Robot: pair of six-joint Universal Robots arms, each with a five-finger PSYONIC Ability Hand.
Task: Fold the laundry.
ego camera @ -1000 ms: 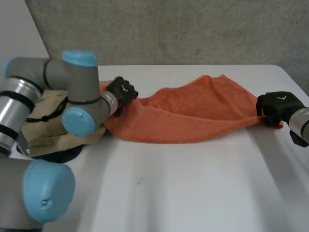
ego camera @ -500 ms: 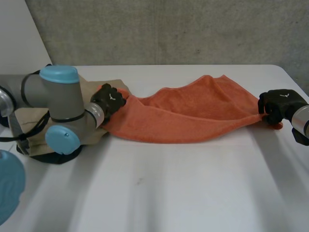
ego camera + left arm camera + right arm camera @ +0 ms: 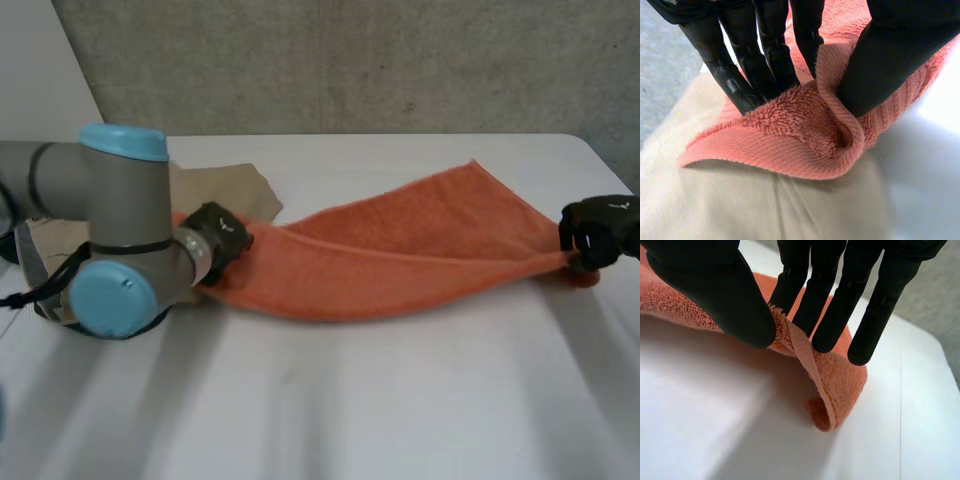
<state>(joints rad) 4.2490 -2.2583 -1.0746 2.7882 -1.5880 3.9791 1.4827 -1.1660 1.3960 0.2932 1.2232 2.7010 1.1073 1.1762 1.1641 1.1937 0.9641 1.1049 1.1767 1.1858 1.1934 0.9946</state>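
An orange towel (image 3: 400, 262) is stretched across the white table (image 3: 330, 400) between my two hands, folded along its length. My left hand (image 3: 222, 236) pinches its left end between straight fingers (image 3: 767, 60) and thumb, just above a tan garment (image 3: 765, 205). My right hand (image 3: 600, 230) pinches the towel's right end (image 3: 835, 385) between thumb and fingers (image 3: 825, 315), a little above the table, with the corner curling down below the grip.
A tan garment (image 3: 225, 190) lies piled at the table's left under and behind my left arm (image 3: 125, 240), over something dark. A grey wall (image 3: 350, 60) runs behind the table. The table's right edge is close to my right hand.
Both hands have moved apart and pulled the towel taut and straighter. The left hand has closed its pinch on the left end; the right hand has shifted right and kept its grip.
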